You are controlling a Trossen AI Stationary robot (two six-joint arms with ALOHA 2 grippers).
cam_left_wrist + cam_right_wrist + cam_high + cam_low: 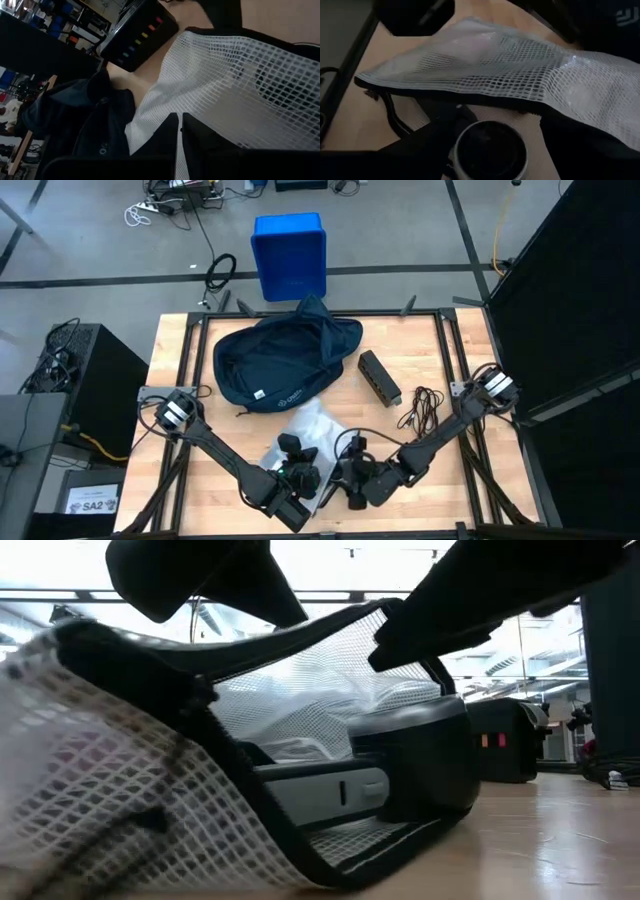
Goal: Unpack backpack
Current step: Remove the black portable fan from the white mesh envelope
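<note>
Item one: my left hand (290, 498), at the table's (450, 480) near edge, clamped shut on a white mesh zip pouch (305, 428). Item two: dark navy soft fabric backpack (280, 360), far centre, lying open. Item three: right hand (352, 488), beside the left, partly open. Item four: black rectangular box (379, 377), just right of the backpack.

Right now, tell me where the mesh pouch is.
In the high view the mesh pouch lies at the table's near middle, just in front of the backpack, with the left hand shut on its edge.
</note>
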